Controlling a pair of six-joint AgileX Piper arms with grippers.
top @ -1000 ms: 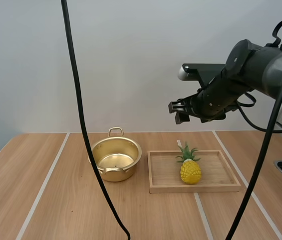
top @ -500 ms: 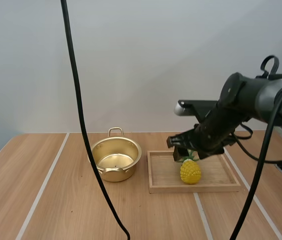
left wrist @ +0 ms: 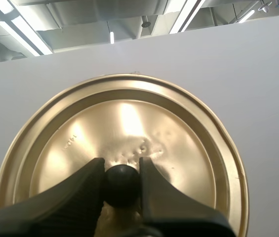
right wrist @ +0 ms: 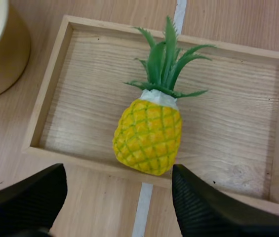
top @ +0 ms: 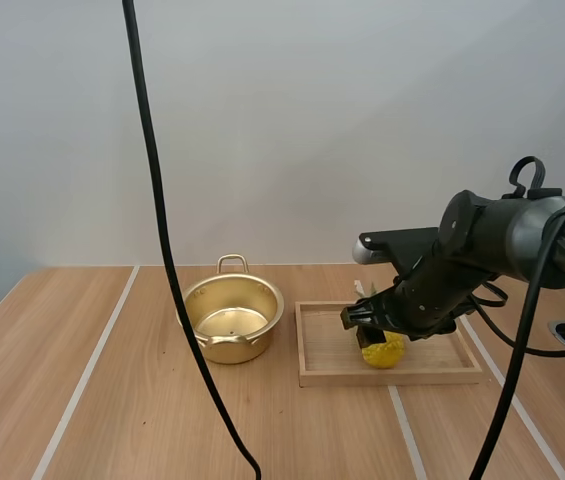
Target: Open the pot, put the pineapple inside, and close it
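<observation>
Right gripper [right wrist: 118,170]: spread wide, empty, poised low over the yellow diamond-patterned pineapple with green leaves [right wrist: 148,136], near the front rim of the shallow rectangular wooden tray [right wrist: 45,98]. Left gripper [left wrist: 122,168]: pinched on the small black round knob [left wrist: 122,185] of the golden metal lid [left wrist: 129,118], off the pot. Round golden metal pot with loop handles [top: 227,345]: uncovered, nothing inside, just beside the tray. Opening done, by the look of it. Left to do: grasping the fruit, loading it, closing up.
</observation>
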